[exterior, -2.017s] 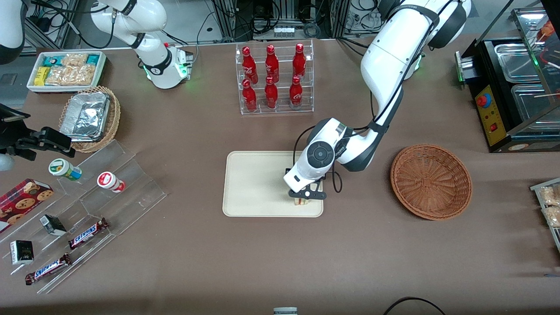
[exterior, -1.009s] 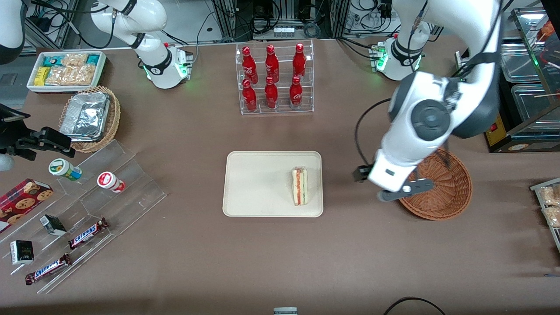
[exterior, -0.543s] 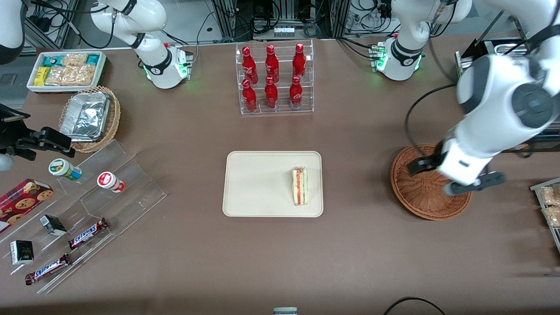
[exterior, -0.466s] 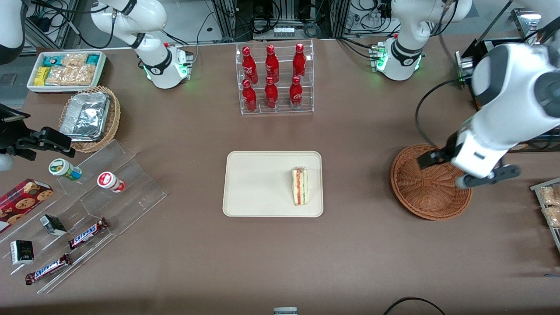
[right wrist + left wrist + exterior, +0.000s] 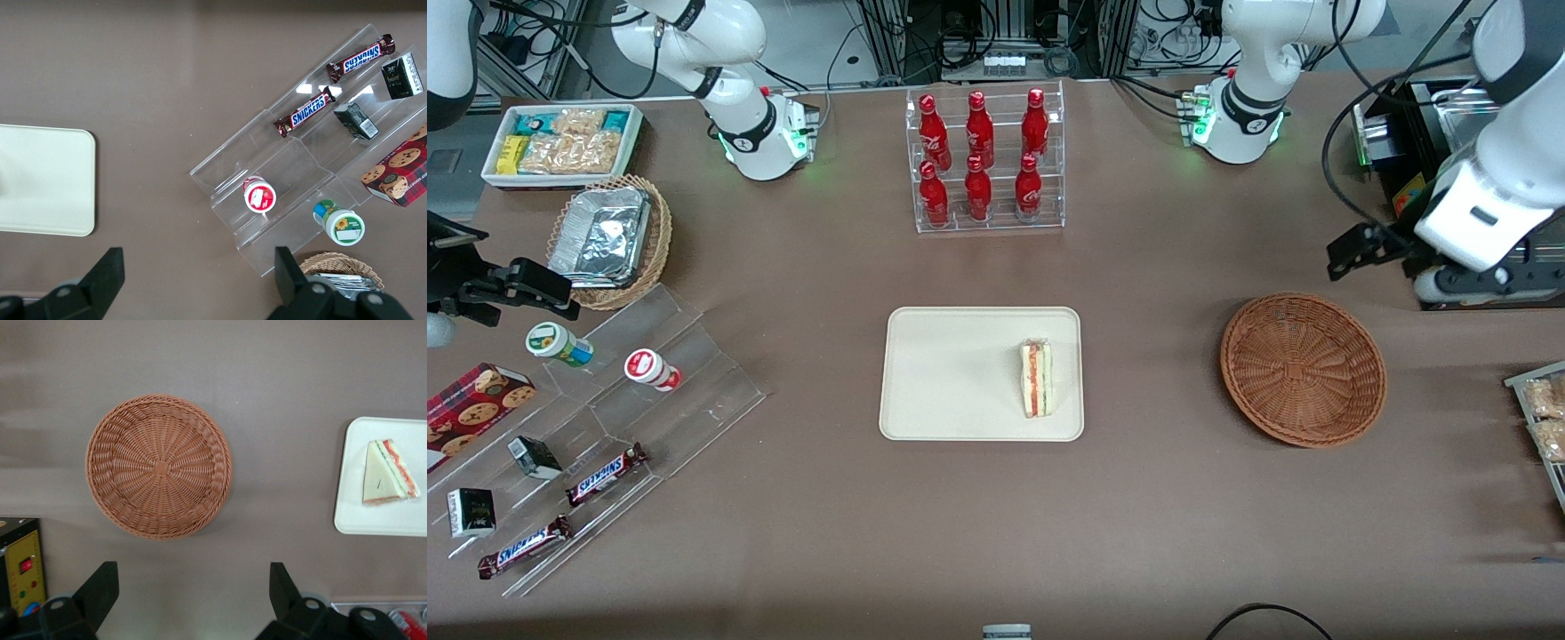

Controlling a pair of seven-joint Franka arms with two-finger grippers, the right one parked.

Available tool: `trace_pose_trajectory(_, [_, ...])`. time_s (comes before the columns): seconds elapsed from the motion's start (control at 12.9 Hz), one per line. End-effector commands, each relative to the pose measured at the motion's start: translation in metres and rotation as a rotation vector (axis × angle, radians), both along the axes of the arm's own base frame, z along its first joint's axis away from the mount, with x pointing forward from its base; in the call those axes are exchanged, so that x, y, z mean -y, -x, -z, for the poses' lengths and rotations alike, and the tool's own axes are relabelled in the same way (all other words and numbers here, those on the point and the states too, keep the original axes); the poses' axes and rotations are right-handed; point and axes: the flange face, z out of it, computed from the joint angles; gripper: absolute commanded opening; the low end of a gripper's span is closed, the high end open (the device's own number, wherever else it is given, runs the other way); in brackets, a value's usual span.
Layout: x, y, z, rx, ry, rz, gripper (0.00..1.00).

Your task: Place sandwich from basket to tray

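Observation:
The sandwich [image 5: 1037, 380] lies on its side on the cream tray [image 5: 943, 373], near the tray's end that faces the basket; its red, orange and green filling shows along one edge. The reddish-brown wicker basket [image 5: 1303, 369] stands empty on the table toward the working arm's end. My gripper [image 5: 1458, 283] hangs high above the table, a little farther from the front camera than the basket. The left wrist view looks down on the basket [image 5: 159, 467], the sandwich [image 5: 387, 473] and the tray [image 5: 360, 520]. There my gripper [image 5: 192, 580] is open, with only bare table between its fingers.
A clear rack of red bottles [image 5: 984, 160] stands farther from the front camera than the tray. A black appliance with metal pans [image 5: 1467, 178] sits close to my gripper. A clear stepped stand with snack bars [image 5: 605, 444], a foil container in a lighter basket [image 5: 609, 240] and a white snack bin [image 5: 560, 142] lie toward the parked arm's end.
The gripper let go of the sandwich on the tray, rose, and swung away over the basket toward the working arm's end. The sandwich has stayed where it was set down.

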Motion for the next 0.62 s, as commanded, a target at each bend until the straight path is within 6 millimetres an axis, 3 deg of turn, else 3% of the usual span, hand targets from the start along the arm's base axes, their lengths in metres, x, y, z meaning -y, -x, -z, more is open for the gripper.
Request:
trace_pose_trajectory(0.0, [-0.008,0.016,-0.013,-0.002,-0.062,0.046,1.0])
trace_pose_trajectory(0.54, [0.008,0.015,-0.016,0.013,-0.086,0.077,1.0])
